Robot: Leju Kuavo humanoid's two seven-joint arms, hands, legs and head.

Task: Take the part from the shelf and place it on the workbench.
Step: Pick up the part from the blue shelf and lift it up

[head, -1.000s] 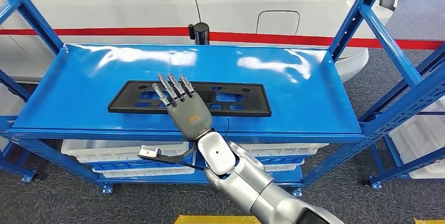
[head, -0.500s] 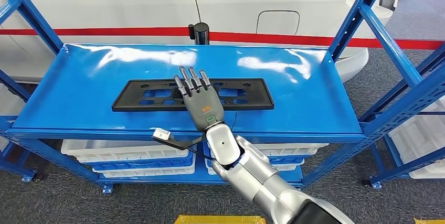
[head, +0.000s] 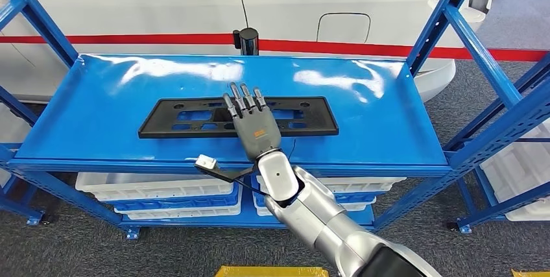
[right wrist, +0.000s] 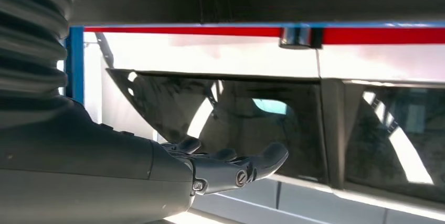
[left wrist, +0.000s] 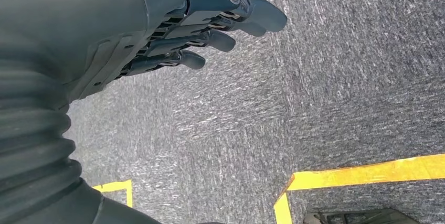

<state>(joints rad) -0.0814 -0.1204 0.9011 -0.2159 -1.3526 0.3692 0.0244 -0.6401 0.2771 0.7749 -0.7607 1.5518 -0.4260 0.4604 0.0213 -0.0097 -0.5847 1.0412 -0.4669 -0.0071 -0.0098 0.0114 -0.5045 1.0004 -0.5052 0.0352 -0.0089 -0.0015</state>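
Just one black part point(head: 194, 117) on the shelf point(head: 97, 105), right hand point(head: 253, 124) over it.

Right hand shifts across the part
The right hand point(head: 255, 128) has moved rightward and farther in over the black part point(head: 175, 121), which has turned slightly, squaring up on the shelf point(head: 389, 121).

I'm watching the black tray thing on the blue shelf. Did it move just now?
Yes. Since a second ago the black part has slid toward the shelf's back edge and turned straighter, parallel to it, with the right hand over it.
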